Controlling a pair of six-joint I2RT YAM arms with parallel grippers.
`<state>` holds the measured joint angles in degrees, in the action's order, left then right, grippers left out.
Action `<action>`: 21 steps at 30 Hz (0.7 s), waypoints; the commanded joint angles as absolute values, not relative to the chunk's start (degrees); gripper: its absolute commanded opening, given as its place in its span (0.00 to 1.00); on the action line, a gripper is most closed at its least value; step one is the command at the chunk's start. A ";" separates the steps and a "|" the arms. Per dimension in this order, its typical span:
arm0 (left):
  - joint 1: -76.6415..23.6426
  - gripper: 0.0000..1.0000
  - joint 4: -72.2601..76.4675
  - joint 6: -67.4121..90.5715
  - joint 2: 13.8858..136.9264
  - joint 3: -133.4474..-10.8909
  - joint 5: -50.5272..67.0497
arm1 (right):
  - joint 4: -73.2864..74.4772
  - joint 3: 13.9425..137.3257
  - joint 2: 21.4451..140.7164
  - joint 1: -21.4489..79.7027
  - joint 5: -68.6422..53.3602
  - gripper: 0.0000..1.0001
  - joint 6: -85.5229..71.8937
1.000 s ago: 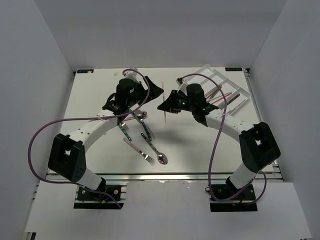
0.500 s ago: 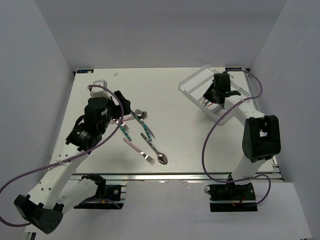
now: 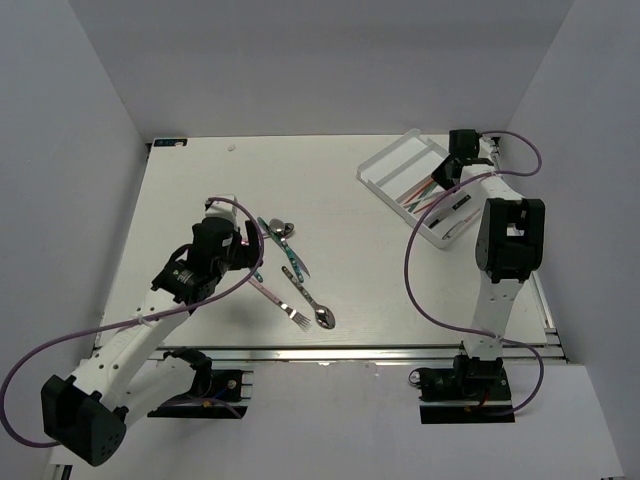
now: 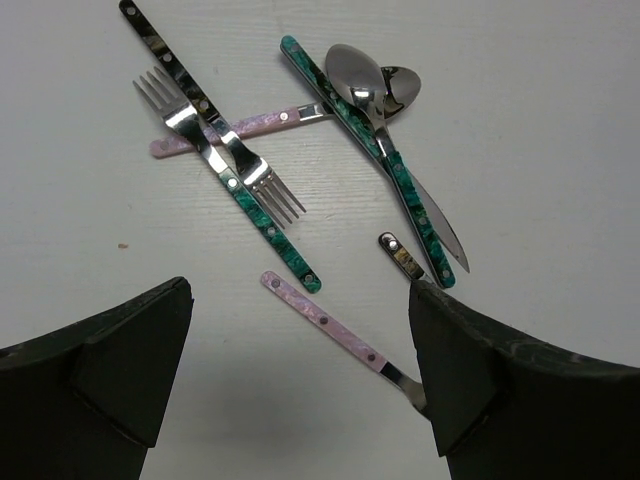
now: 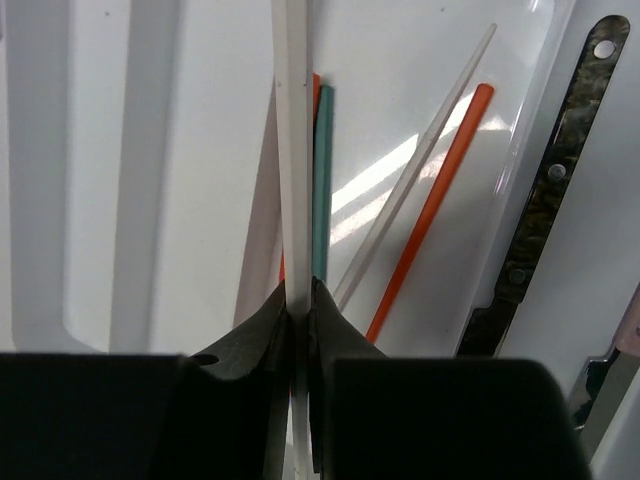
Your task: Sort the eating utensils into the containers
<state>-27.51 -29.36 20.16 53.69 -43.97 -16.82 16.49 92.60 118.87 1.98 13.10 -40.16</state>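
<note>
Several utensils lie loose mid-table: a pink-handled fork (image 4: pixel 330 335), a teal-handled fork (image 4: pixel 255 205), a dark-handled fork (image 4: pixel 190 85), a teal knife (image 4: pixel 395 175), two spoons (image 4: pixel 365 80) and a dark handle (image 4: pixel 400 255). My left gripper (image 3: pixel 247 256) is open high above the loose utensils, with nothing between my fingers (image 4: pixel 300 300). The clear tray (image 3: pixel 385 165) sits far right. My right gripper (image 3: pixel 443 173) is over it, shut (image 5: pixel 298 290) on a white stick (image 5: pixel 293 130). Teal (image 5: pixel 322 180), orange (image 5: pixel 430 210) and white sticks lie in the tray.
A dark-handled utensil (image 5: pixel 550 180) lies in the tray's neighbouring compartment. A spoon (image 3: pixel 319 314) lies nearest the front edge. The right arm's cable (image 3: pixel 415 260) loops over the right side of the table. White walls close in the table on three sides.
The right arm has carried the white stick from mid-table to the tray at the far right. The left arm pulled back, then came down over the loose utensils, open.
</note>
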 commanded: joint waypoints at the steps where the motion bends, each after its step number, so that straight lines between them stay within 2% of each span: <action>1: -27.51 0.98 -27.68 19.07 52.47 -44.03 -15.64 | 17.06 95.36 120.32 0.88 12.66 0.00 -40.96; 2: -27.51 0.98 -28.12 18.99 52.64 -44.21 -15.99 | 16.70 95.62 121.02 0.79 12.13 0.00 -40.96; 4: -27.51 0.98 -28.30 18.98 52.82 -44.21 -16.78 | 16.78 96.93 121.81 0.62 11.69 0.08 -41.04; 5: -27.51 0.98 -28.30 18.90 52.82 -44.21 -16.87 | 16.79 97.20 122.16 0.62 11.43 0.15 -41.13; 6: -27.51 0.98 -28.30 18.81 52.91 -44.21 -16.87 | 16.70 97.38 122.34 0.62 11.51 0.30 -41.31; 10: -27.51 0.98 -28.30 18.63 52.91 -44.21 -17.05 | 16.09 95.72 120.94 0.62 10.99 0.39 -42.45; 13: -27.51 0.98 -28.39 18.54 52.91 -44.21 -17.31 | 15.82 94.22 118.75 0.62 10.55 0.55 -43.07; 17: -27.51 0.98 -28.56 18.63 52.74 -44.38 -18.10 | 13.20 91.50 113.92 1.31 7.57 0.56 -41.06; 19: -27.51 0.98 -28.83 19.42 52.38 -44.38 -21.07 | 12.05 89.13 109.70 4.56 7.30 0.61 -37.90; 20: -27.51 0.98 -29.35 20.03 52.30 -44.47 -22.83 | 11.17 88.16 108.12 6.31 6.25 0.67 -33.27; 21: -27.51 0.98 -29.79 21.52 52.03 -44.56 -24.85 | 9.77 87.20 105.58 9.90 5.46 0.88 -30.79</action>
